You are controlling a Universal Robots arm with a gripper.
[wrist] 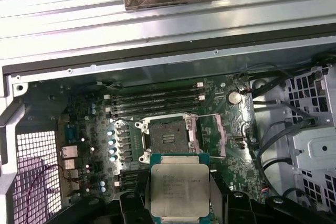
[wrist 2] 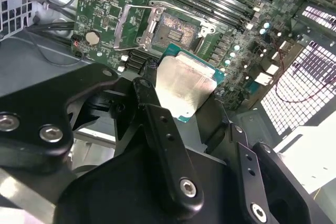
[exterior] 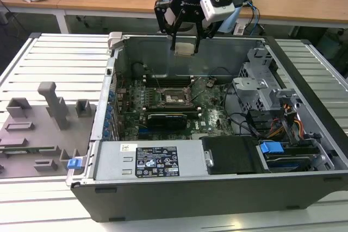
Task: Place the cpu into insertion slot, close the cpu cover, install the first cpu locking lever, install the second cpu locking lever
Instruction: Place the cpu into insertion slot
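My gripper [exterior: 185, 41] hangs high over the open computer case, shut on the cpu [exterior: 185, 48], a flat square chip with a pale metal top. Both wrist views show the cpu [wrist 2: 186, 85] [wrist: 179, 190] pinched by its edges between the black fingers [wrist 2: 152, 98], well above the motherboard. The insertion slot [exterior: 173, 99] [wrist 2: 178, 29] [wrist: 168, 140] lies bare below it, a dark square socket with a metal rim. The cpu cover [wrist 2: 134, 24] [wrist: 212, 135] is swung open, standing off one side of the socket.
A grey fixture plate with moulded blocks [exterior: 43, 129] lies at the exterior view's left. Inside the case are long memory slots [wrist: 152, 100], a black expansion card [exterior: 166, 118], the power supply [exterior: 155, 161], a metal drive cage [exterior: 266, 93] and loose cables [exterior: 293, 126].
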